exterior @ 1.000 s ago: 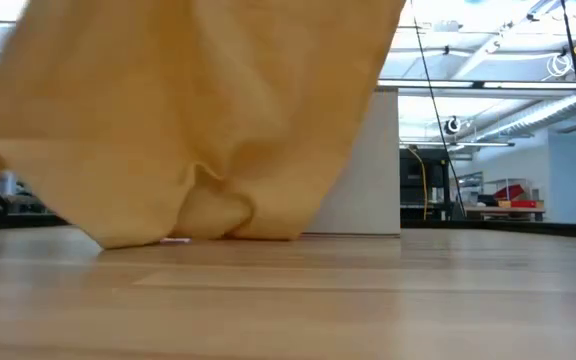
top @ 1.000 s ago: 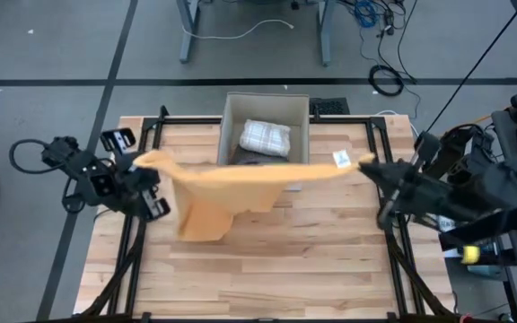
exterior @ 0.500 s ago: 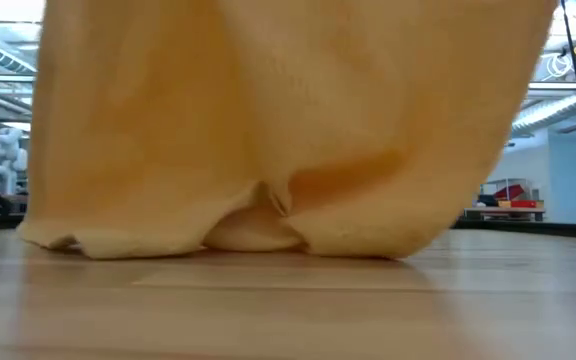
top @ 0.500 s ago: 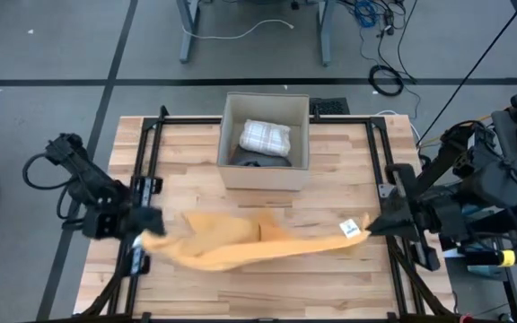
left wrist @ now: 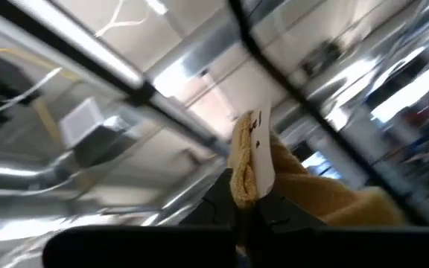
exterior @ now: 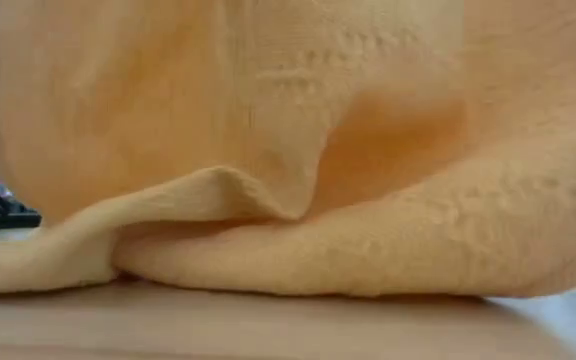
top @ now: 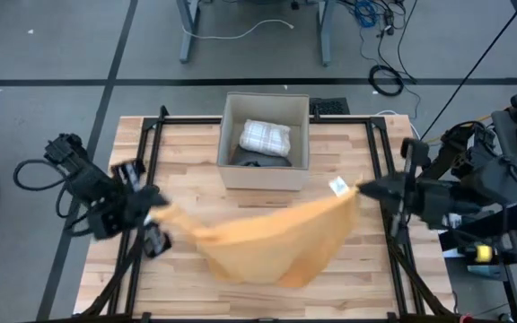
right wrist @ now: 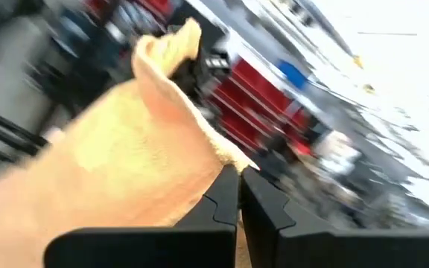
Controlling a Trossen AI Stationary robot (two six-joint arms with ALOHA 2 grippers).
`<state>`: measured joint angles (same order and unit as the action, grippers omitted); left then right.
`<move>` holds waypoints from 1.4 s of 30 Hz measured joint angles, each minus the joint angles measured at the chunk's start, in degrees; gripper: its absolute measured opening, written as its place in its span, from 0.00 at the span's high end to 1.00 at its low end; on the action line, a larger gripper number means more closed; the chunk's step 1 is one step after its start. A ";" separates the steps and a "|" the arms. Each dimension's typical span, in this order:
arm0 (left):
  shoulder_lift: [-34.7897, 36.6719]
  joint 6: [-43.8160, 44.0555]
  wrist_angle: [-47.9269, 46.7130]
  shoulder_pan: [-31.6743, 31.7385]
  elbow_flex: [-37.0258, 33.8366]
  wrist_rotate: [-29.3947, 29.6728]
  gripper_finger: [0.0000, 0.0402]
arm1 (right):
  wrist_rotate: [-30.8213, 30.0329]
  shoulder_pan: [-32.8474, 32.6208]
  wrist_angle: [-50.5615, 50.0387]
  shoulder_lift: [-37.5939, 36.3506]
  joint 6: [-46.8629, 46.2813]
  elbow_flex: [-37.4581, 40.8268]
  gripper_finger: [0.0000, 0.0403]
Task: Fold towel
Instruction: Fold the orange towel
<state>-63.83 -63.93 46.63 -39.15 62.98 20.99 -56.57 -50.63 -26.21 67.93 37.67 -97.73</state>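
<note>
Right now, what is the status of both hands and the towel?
Left hand shut on towel corner. Right hand shut on opposite corner. Towel sags between, lower edge on table. Box just behind.

Robotics lab or workshop. Butcher-block surface (top: 267,296) in black metal frame (top: 146,152) on grey tiled floor (top: 43,45); loose cables (top: 384,81) on floor beyond; desk legs (top: 187,31) at far side; exposed ceiling beams (left wrist: 88,52) visible from left wrist.

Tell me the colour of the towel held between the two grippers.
Yellow-orange towel, clearest in the high view.
</note>
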 joint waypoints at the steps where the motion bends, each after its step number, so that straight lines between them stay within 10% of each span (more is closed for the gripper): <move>1: 0.00 -1.35 0.84 1.60 0.02 1.22 1.00 | -1.30 0.53 -0.48 0.02 1.41 0.00 1.00; 11: -0.06 4.53 15.48 21.77 0.00 -4.68 1.00 | -11.09 6.62 4.32 0.02 17.44 0.00 1.00; 17: 0.95 23.36 21.33 24.84 0.01 -16.81 1.00 | 0.16 6.78 10.69 -0.12 20.78 -0.02 1.00; 26: 0.91 41.98 3.80 17.01 0.02 -31.20 1.00 | 19.40 5.83 1.01 -0.31 0.21 -0.02 1.00; 42: -4.40 49.30 -33.33 2.14 0.02 -26.45 1.00 | 34.62 5.85 -22.80 3.20 -37.19 -0.02 1.00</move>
<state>-68.23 -14.62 13.30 -37.01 63.00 -5.46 -21.95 -44.78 -49.01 71.13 0.48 -97.76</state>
